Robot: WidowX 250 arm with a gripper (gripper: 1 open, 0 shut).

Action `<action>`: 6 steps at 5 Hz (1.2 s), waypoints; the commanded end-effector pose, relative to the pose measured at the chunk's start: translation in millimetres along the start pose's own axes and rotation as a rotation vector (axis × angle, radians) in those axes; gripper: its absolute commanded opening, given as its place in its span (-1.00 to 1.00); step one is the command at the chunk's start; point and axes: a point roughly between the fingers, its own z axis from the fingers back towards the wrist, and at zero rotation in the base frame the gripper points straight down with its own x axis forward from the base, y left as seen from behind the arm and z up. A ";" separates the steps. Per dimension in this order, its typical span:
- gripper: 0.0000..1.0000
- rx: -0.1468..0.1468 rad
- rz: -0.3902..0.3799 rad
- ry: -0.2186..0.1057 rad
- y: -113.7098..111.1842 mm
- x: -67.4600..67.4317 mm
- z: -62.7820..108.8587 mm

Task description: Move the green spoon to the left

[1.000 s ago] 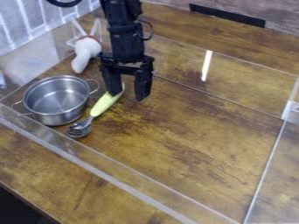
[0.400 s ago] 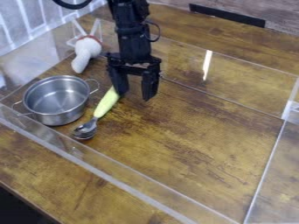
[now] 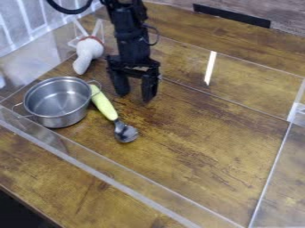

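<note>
The green spoon [image 3: 106, 104] lies flat on the wooden table just right of the steel pot. Its yellow-green handle runs from upper left down to the shiny metal bowl [image 3: 125, 134] at lower right. My gripper [image 3: 134, 92] points straight down beside the top end of the handle, slightly to its right. It is open, and nothing sits between its black fingers [image 3: 120, 87]. I cannot tell whether the left finger touches the handle.
A round steel pot [image 3: 56, 100] stands at the left, close to the spoon. A white toy [image 3: 85, 55] lies behind it near the back left. A low clear plastic wall [image 3: 143, 191] rings the work area.
The spoon has swung around: its metal bowl went from lower left near the pot to lower right, and the handle's top end shifted left toward the pot. The gripper stayed open and barely shifted.
</note>
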 end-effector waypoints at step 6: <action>1.00 -0.018 0.080 0.016 22.2 7.1 35.5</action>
